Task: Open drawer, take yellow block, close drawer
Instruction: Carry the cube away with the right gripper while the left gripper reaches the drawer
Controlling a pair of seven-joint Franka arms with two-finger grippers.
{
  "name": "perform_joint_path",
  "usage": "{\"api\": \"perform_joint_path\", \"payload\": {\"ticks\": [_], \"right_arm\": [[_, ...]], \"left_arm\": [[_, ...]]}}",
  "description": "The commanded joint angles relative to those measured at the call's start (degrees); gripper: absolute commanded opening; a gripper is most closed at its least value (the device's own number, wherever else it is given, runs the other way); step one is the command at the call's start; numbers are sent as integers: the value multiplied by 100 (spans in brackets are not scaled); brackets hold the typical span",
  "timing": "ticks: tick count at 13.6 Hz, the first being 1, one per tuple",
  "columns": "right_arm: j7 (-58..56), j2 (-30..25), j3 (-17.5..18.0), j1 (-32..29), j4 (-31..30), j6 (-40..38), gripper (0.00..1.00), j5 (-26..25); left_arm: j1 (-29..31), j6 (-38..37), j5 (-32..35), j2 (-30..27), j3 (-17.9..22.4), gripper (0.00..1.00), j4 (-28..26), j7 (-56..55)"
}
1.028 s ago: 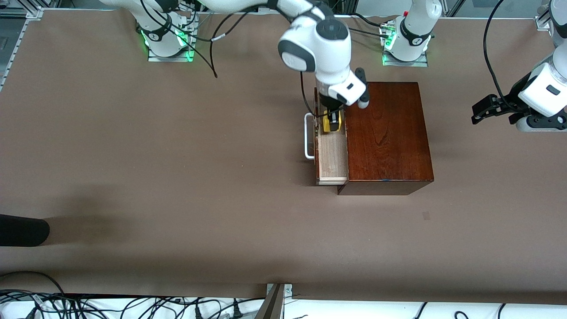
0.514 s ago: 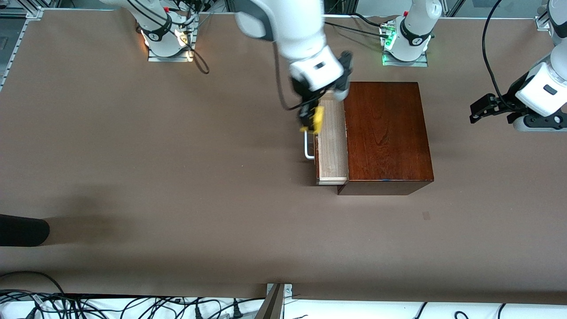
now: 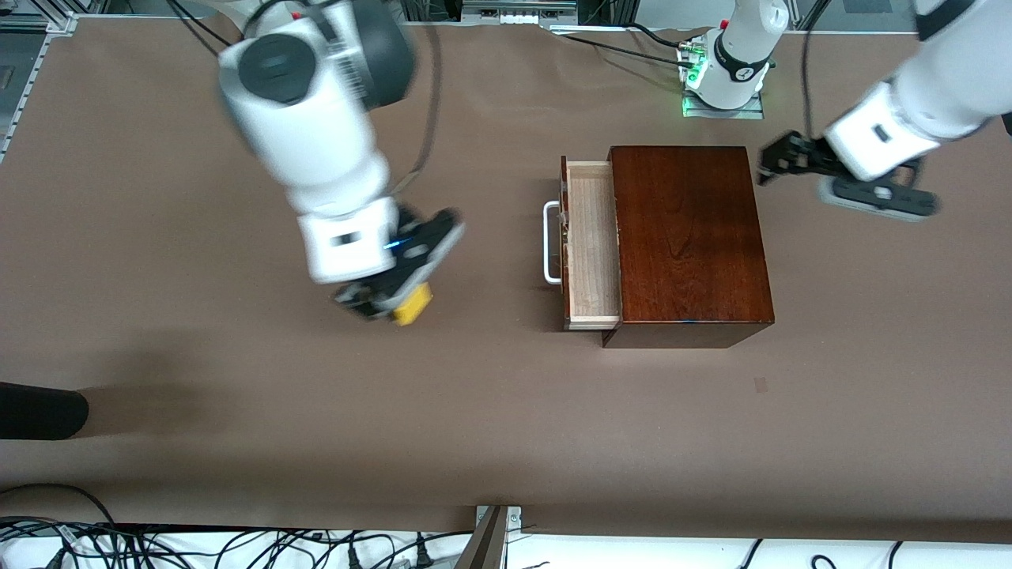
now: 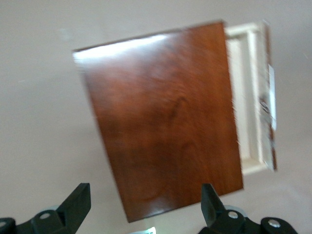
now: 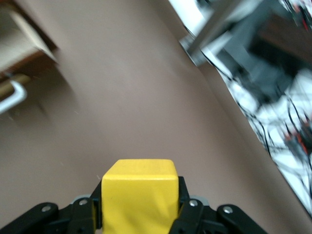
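The yellow block point(image 3: 413, 304) point(image 5: 139, 195) is clamped between the fingers of my right gripper point(image 3: 394, 303) point(image 5: 140, 212), which is shut on it. It hangs over bare table, off the drawer's front toward the right arm's end. The drawer point(image 3: 591, 245) point(image 4: 248, 92) point(image 5: 22, 34) stands pulled out of the dark wooden box point(image 3: 688, 237) point(image 4: 165, 122). Its pale inside shows nothing in it, and its white handle point(image 3: 551, 241) point(image 5: 12, 97) is free. My left gripper point(image 3: 779, 162) point(image 4: 145, 204) is open and hovers beside the box at the left arm's end, holding nothing.
The arm bases point(image 3: 723, 79) stand along the table edge farthest from the front camera. A dark object point(image 3: 39, 411) pokes in at the right arm's end. Cables point(image 3: 237, 549) lie below the table edge nearest that camera. Brown tabletop point(image 3: 316, 411) spreads around the box.
My right gripper lifted the yellow block out of the drawer and carried it away over the table toward the right arm's end. My left gripper swung closer to the box.
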Motion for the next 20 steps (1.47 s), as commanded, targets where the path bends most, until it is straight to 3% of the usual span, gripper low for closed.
{"api": "perform_joint_path", "payload": {"ticks": [1,3,6,8,9,11,14,18,20], "right_arm": [[188,-1069,62,-769,-1704,60,0,291],[311,-1438,-323,-894,-2583,269,0,406],[1204,-1738,-685,-903,-3639,622,0,424],[1672,-1791,-782,-912,-4158,989,0,424],[1865,-1835,-808,-903,-4491,1305,0,424],[2305,-1836,-817,-912,-5002,1780,0,433],[2254,-1748,-879,-1078,-5618,2580,0,871],[2263,-1354,-888,-1202,-5909,3311,0,890],[2245,-1142,-888,-1264,-5997,3635,0,890]], "left_arm": [[12,-251,-240,395,-474,100,177,1236],[12,-251,-486,693,-773,100,317,2065],[3,-234,-934,1045,-1625,100,448,2174],[-75,-234,-1102,1763,-2109,100,991,2174],[-267,-234,-1059,2168,-2146,100,1386,2183],[-663,45,-701,2618,-2146,100,1749,2279],[-1278,1607,-94,3083,-2138,100,1671,2944],[-1622,2778,1082,3779,-2138,100,1645,4281],[-1719,2860,1865,3955,-2146,100,1531,4398]]}}
